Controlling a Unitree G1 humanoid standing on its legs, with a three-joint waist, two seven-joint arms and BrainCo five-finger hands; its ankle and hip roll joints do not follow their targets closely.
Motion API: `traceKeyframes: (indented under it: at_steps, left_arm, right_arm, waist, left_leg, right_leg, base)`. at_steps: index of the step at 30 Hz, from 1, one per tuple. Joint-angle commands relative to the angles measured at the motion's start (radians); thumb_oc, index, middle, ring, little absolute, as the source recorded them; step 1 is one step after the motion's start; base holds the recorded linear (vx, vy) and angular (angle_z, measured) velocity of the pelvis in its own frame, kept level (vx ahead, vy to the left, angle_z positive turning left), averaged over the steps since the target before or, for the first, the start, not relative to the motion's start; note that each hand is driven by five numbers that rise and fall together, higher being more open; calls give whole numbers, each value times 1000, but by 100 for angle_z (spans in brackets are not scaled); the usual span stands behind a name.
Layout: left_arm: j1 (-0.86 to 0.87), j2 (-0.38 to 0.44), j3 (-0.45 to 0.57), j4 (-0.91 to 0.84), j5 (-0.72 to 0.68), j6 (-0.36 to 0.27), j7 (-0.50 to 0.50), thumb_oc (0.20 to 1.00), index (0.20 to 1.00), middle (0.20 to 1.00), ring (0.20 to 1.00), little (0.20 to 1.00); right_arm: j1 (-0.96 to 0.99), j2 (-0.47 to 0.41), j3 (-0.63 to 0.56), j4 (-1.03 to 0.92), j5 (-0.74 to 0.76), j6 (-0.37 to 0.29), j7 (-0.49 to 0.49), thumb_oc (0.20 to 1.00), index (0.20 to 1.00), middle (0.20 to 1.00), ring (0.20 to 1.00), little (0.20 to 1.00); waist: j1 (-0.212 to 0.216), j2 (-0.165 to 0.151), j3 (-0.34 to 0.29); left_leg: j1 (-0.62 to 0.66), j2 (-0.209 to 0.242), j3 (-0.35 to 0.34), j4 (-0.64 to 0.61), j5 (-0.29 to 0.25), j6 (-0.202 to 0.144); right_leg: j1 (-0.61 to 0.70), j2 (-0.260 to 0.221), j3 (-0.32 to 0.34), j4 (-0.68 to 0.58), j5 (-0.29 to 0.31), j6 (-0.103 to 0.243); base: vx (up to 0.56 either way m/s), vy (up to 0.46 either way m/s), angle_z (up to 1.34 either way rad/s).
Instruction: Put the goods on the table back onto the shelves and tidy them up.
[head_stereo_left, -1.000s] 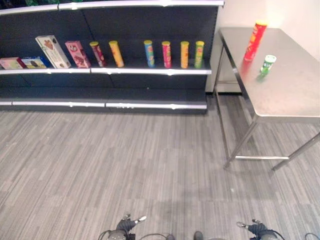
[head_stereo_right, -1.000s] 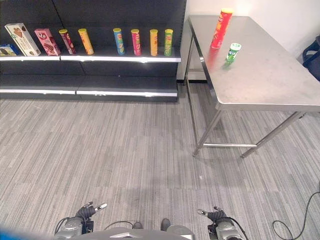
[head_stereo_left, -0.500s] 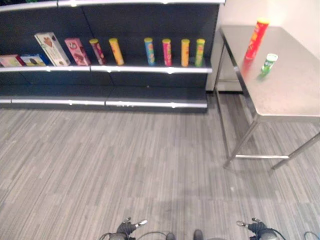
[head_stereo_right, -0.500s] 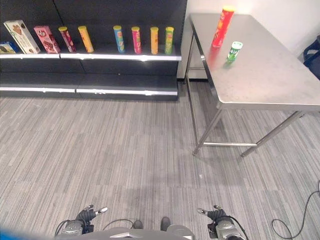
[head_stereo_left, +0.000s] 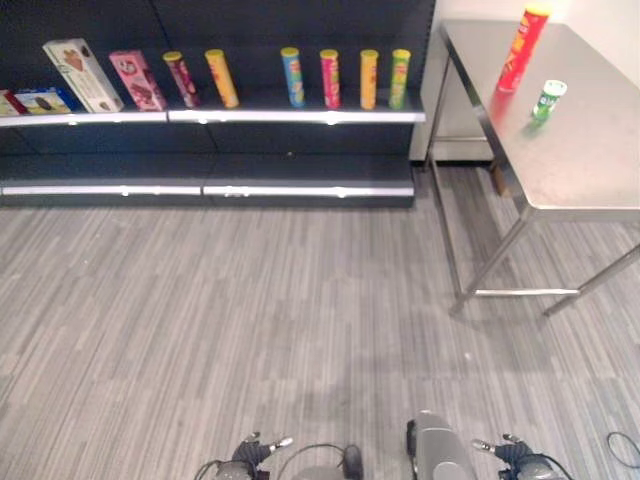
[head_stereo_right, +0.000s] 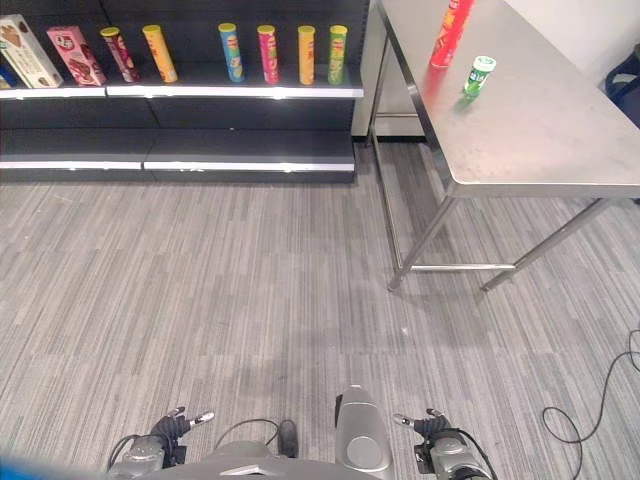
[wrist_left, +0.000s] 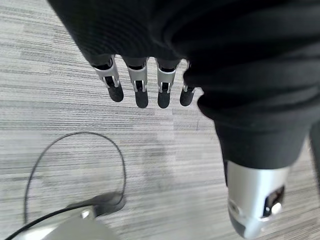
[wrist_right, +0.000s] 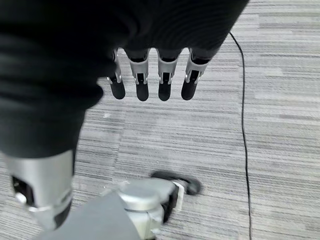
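Fingers (wrist_left: 141, 90) of the left hand (wrist_left: 150, 35) and the right hand (wrist_right: 125, 30) hang straight, empty. The red can (head_stereo_left: 523, 48) and green cup (head_stereo_left: 547, 100) stand far ahead on the surface (head_stereo_left: 580, 170).

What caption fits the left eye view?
Red can and green cup wait on steel table; shelf stocked.

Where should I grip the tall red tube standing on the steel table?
Wrap the robot hand around the middle of the tall red tube, coming from the table's open front edge. It stands upright and is a slim cylinder, so a side wrap probably suits. The small green cup stands apart beside it; steer clear of that.
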Motion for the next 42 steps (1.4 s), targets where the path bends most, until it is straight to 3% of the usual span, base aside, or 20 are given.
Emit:
traceKeyframes:
  at_steps: [1, 2, 3, 6, 8, 9, 13, 14, 15, 16, 19, 20, 22, 23, 26, 27, 29, 35, 38, 42]
  left_arm:
    - [-44, 35, 1, -13, 30, -19, 7, 1000, 1000, 1000, 1000, 1000]
    - [-54, 35, -1, -17, 40, -20, 5, 1000, 1000, 1000, 1000, 1000]
    - [-61, 33, 0, -18, 37, -22, 6, 1000, 1000, 1000, 1000, 1000]
    - [-64, 30, 0, -21, 36, -27, 0, 1000, 1000, 1000, 1000, 1000]
    - [-60, 25, -3, -22, 39, -28, 5, 1000, 1000, 1000, 1000, 1000]
    - [-61, 19, -11, -24, 39, -28, 5, 1000, 1000, 1000, 1000, 1000]
    - [-57, 9, -30, -40, 21, -27, 2, 1000, 1000, 1000, 1000, 1000]
    - [-57, 9, -30, -40, 21, -27, 2, 1000, 1000, 1000, 1000, 1000]
    - [-47, 8, -27, -52, 9, -21, -6, 1000, 1000, 1000, 1000, 1000]
    - [-52, 8, -23, -53, -1, -19, -2, 1000, 1000, 1000, 1000, 1000]
    - [-53, 13, -17, -44, -7, -11, 6, 1000, 1000, 1000, 1000, 1000]
    - [-54, 10, -20, -35, -1, -10, 9, 1000, 1000, 1000, 1000, 1000]
    - [-56, 11, -22, -26, 6, -10, 12, 1000, 1000, 1000, 1000, 1000]
    - [-53, 11, -24, -23, 7, -9, 18, 1000, 1000, 1000, 1000, 1000]
    - [-51, 14, -26, -26, 3, -14, 23, 1000, 1000, 1000, 1000, 1000]
    - [-53, 14, -28, -22, -1, -17, 24, 1000, 1000, 1000, 1000, 1000]
    - [-50, 10, -29, -14, -7, -20, 22, 1000, 1000, 1000, 1000, 1000]
    - [-26, -2, -20, 9, 18, -25, 20, 1000, 1000, 1000, 1000, 1000]
    - [-29, 15, -21, -2, 36, -29, 18, 1000, 1000, 1000, 1000, 1000]
    - [-45, 39, -20, -23, 45, -25, 16, 1000, 1000, 1000, 1000, 1000]
  right_arm:
    - [-36, -45, 25, -25, 3, -16, -4, 1000, 1000, 1000, 1000, 1000]
    - [-33, -44, 24, -29, -4, -16, -5, 1000, 1000, 1000, 1000, 1000]
    - [-34, -45, 25, -28, -7, -17, -7, 1000, 1000, 1000, 1000, 1000]
    - [-24, -50, 22, -26, -11, -19, -9, 1000, 1000, 1000, 1000, 1000]
    - [-19, -55, 26, -27, -14, -22, -7, 1000, 1000, 1000, 1000, 1000]
    - [-18, -65, 25, -26, -12, -26, -11, 1000, 1000, 1000, 1000, 1000]
    - [-12, -83, 20, -43, 12, -40, -16, 1000, 1000, 1000, 1000, 1000]
    - [-12, -82, 20, -43, 12, -40, -16, 1000, 1000, 1000, 1000, 1000]
    - [-6, -89, 16, -50, 21, -43, -16, 1000, 1000, 1000, 1000, 1000]
    - [-12, -91, 20, -46, 28, -48, -23, 1000, 1000, 1000, 1000, 1000]
    - [-24, -96, 22, -19, 37, -35, -33, 1000, 1000, 1000, 1000, 1000]
    - [-25, -98, 18, -11, 42, -32, -36, 1000, 1000, 1000, 1000, 1000]
    - [-23, -97, 17, -4, 38, -36, -39, 1000, 1000, 1000, 1000, 1000]
    - [-15, -94, 10, 2, 41, -30, -40, 1000, 1000, 1000, 1000, 1000]
    - [-10, -92, 12, 11, 33, -29, -44, 1000, 1000, 1000, 1000, 1000]
    - [-6, -89, 11, 22, 23, -28, -46, 1000, 1000, 1000, 1000, 1000]
    - [2, -88, 4, 38, 16, -25, -48, 1000, 1000, 1000, 1000, 1000]
    - [28, -83, -28, 75, -14, -9, -34, 1000, 1000, 1000, 1000, 1000]
    - [39, -62, -63, 80, 4, 2, -18, 1000, 1000, 1000, 1000, 1000]
    - [24, -55, -44, 62, -6, 0, -5, 1000, 1000, 1000, 1000, 1000]
  waist:
    - [-38, -3, 10]
    - [-57, -11, 8]
    - [-64, -9, 12]
    - [-62, -19, -4]
    - [-64, -18, -31]
    - [-61, -1, -47]
    - [-76, 23, -73]
    - [-77, 22, -74]
    - [-80, 17, -76]
    - [-71, 1, -61]
    - [-42, -35, -22]
    - [-28, -46, -6]
    - [-26, -53, -6]
    - [-16, -55, 0]
    - [1, -44, 8]
    - [12, -21, 10]
    - [17, -13, 14]
    - [19, 2, -15]
    - [5, -13, -47]
    - [-4, -10, -38]
  left_leg:
    - [109, 54, -158, 33, -174, -94]
    - [150, 58, -170, 23, -195, -108]
    - [162, 64, -168, 20, -201, -116]
    - [183, 58, -181, 20, -220, -123]
    - [199, 80, -191, 34, -227, -135]
    - [191, 116, -201, 93, -188, -166]
    - [163, 168, -212, 243, -14, -255]
    - [162, 167, -212, 243, -13, -255]
    - [105, 197, -158, 399, 71, -287]
    - [28, 185, -150, 547, 123, -299]
    - [-89, 197, -74, 706, 125, -232]
    - [-136, 216, -39, 653, 66, -215]
    - [-170, 218, -35, 575, 52, -216]
    - [-232, 243, -30, 375, 26, -228]
    - [-259, 236, -93, 221, 72, -246]
    - [-284, 242, -184, 109, 145, -270]
    - [-296, 249, -233, 28, 178, -289]
    - [-266, 241, -246, 37, 161, -291]
    - [-235, 200, -137, 84, 80, -229]
    - [-179, 149, -96, 87, 30, -166]
  right_leg:
    - [57, 49, -70, -261, 109, 48]
    - [25, 58, -113, -412, 140, 70]
    - [26, 64, -133, -442, 144, 74]
    - [58, 63, -149, -466, 156, 62]
    - [83, 82, -163, -457, 172, 32]
    - [112, 106, -168, -443, 165, 11]
    - [175, 129, -198, -425, 111, -37]
    - [174, 128, -199, -425, 111, -37]
    - [240, 140, -207, -438, 67, -66]
    - [286, 141, -199, -457, 54, -82]
    - [390, 140, -154, -489, 19, -108]
    - [429, 134, -139, -496, 8, -101]
    - [428, 122, -135, -495, -7, -93]
    - [457, 105, -107, -494, -27, -79]
    - [492, 111, -75, -499, -48, -69]
    - [522, 121, -37, -495, -68, -64]
    - [550, 121, 9, -491, -85, -61]
    - [568, 70, 106, -474, -92, -16]
    - [498, -32, 142, -365, -64, 53]
    - [392, -55, 154, -132, 52, 68]
  base:
    - [409, -106, -1]
    - [390, -104, 17]
    - [507, -151, 29]
    - [256, -95, 37]
    - [503, -222, 36]
    - [555, -266, 54]
    - [358, -165, 44]
    - [354, -196, 28]
    - [332, -231, 20]
    - [417, -302, 31]
    - [349, -221, 5]
    - [241, -70, -37]
    - [282, 39, -31]
    - [386, 150, -27]
    - [293, 161, -17]
    - [328, 203, -78]
    - [363, 258, -94]
    - [232, 314, -130]
    - [212, 470, -60]
    - [131, 321, -47]
